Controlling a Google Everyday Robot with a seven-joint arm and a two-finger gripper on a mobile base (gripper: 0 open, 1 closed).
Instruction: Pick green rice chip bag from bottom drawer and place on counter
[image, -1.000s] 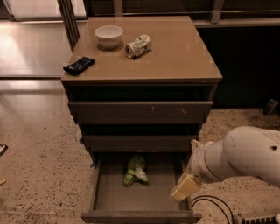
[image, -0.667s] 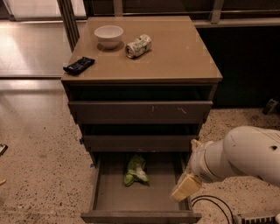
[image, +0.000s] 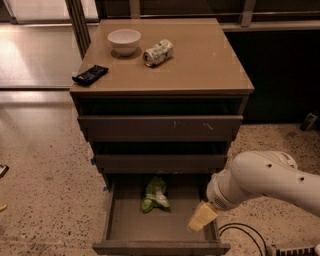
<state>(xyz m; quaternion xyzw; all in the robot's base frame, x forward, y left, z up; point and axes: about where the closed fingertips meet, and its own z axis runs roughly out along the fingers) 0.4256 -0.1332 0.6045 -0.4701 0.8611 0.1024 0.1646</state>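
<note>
Hovering at the open bottom drawer's right side, the tan-yellow two-finger gripper (image: 202, 216) has the bag off to its left.

The wide grey-brown bottom drawer (image: 160, 247) stands pulled out, and the gripper, on a bulky white arm (image: 265, 180), hangs near its front right corner; whether it is apart or together cannot be told. The crinkled light-green rice chip bag (image: 155, 195) lies on the drawer floor, left of the gripper and slightly farther back, apart from it, its long axis roughly front to back. Only bare floor lies between them, though the middle drawer front (image: 160, 162) just above probably crowds the reach. Beyond, the smooth tan counter (image: 200, 65) carries a white bowl (image: 124, 41), a crushed silver-white can (image: 158, 52) and a black wrapper (image: 90, 74).
</note>
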